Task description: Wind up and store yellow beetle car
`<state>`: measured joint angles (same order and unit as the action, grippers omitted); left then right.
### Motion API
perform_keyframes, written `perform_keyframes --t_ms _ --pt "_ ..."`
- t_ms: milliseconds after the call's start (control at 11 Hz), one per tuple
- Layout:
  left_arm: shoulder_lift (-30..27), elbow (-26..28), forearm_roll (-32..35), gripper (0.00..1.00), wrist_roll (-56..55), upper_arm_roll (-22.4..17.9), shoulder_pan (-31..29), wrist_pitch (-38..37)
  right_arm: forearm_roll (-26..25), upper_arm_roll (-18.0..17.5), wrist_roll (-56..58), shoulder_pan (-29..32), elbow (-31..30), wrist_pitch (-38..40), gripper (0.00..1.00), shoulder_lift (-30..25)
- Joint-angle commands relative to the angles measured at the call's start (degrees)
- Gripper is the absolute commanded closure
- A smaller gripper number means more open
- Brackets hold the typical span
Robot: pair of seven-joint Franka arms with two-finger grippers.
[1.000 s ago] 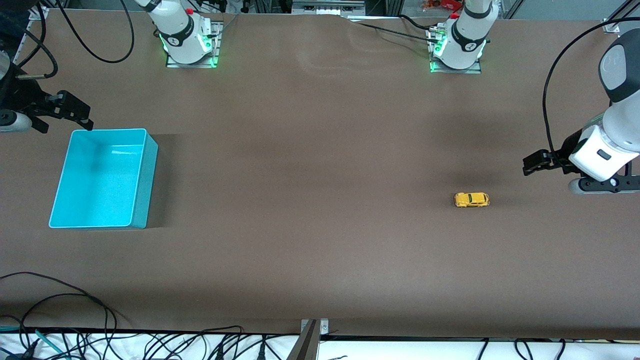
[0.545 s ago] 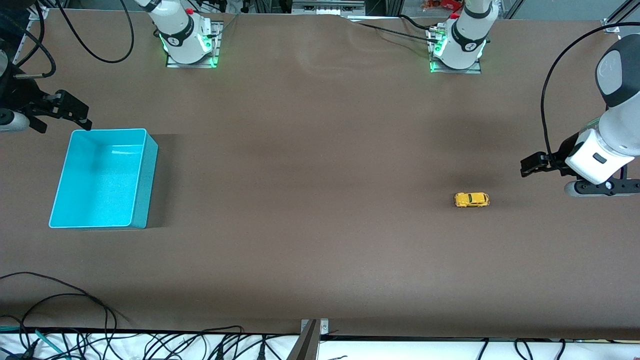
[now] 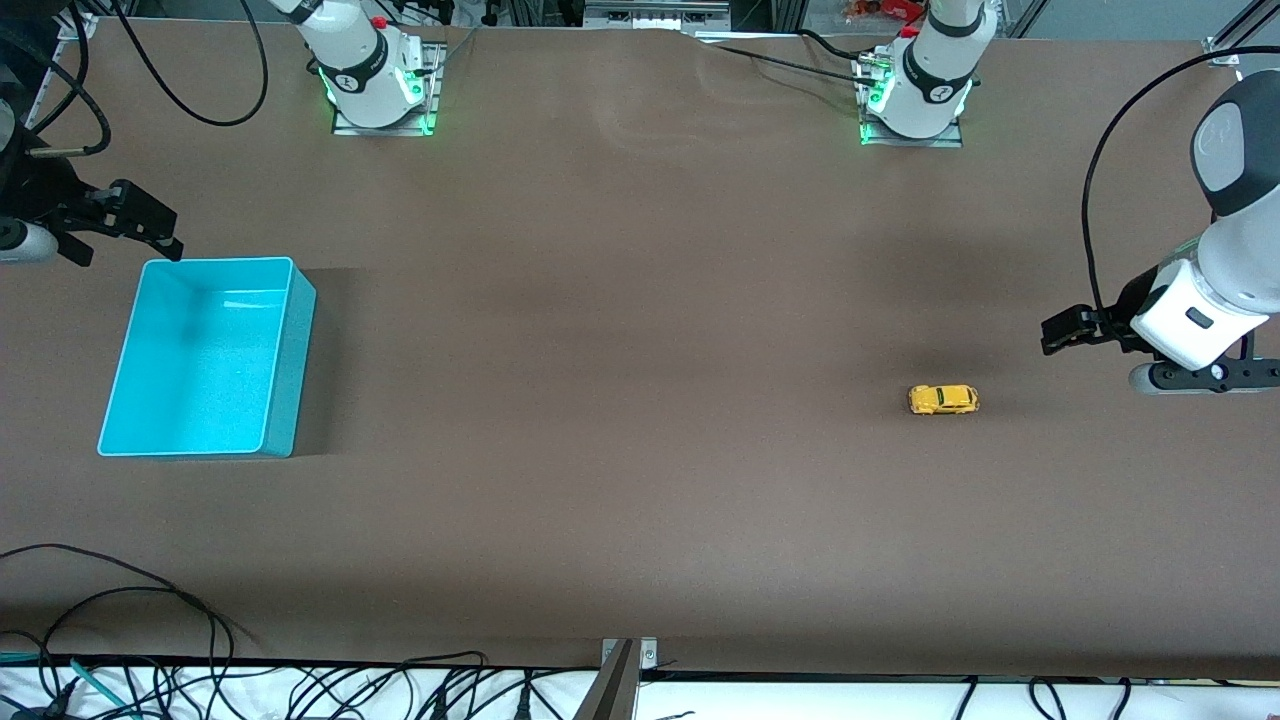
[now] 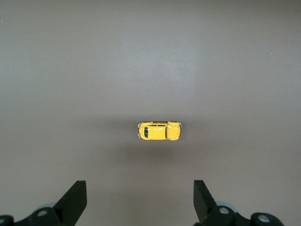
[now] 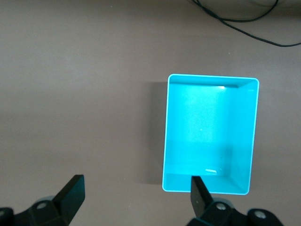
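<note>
Bin (image 3: 286, 352): turquoise, rectangular, smooth-walled, holding nothing.
Car (image 3: 943, 399): glossy yellow, rounded, sitting on the table toward the left arm's end.
Left gripper (image 3: 1052, 331): hanging spread wide near car.
Right gripper (image 3: 150, 222): waiting, spread, by bin.

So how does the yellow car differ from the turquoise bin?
The yellow beetle car is tiny and rounded; the turquoise bin is far larger and box-shaped. The car lies toward the left arm's end of the table, the bin toward the right arm's end. Both rest on the table, untouched by either arm.
</note>
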<state>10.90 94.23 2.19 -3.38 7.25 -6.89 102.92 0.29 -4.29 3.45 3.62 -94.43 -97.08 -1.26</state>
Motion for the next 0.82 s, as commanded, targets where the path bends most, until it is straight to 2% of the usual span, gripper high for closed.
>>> perform_keyframes --t_ms 0,273,364,727 --pt "0.09 -0.36 0.88 0.00 0.66 -0.13 -0.05 0.26 -0.55 -0.01 0.68 0.33 1.35 1.37 0.00 0.11" --pt "0.26 -0.18 0.71 0.00 -1.53 -0.13 -0.31 0.26 -0.55 -0.01 0.68 0.33 1.35 1.37 0.00 0.11" --pt "1.22 -0.27 0.71 0.00 -6.16 -0.13 -0.23 0.26 -0.55 -0.01 0.68 0.33 1.35 1.37 0.00 0.11" --pt "4.65 0.34 0.71 0.00 -37.43 -0.13 1.18 4.02 -0.64 -0.01 0.68 0.33 1.35 1.37 0.00 0.11"
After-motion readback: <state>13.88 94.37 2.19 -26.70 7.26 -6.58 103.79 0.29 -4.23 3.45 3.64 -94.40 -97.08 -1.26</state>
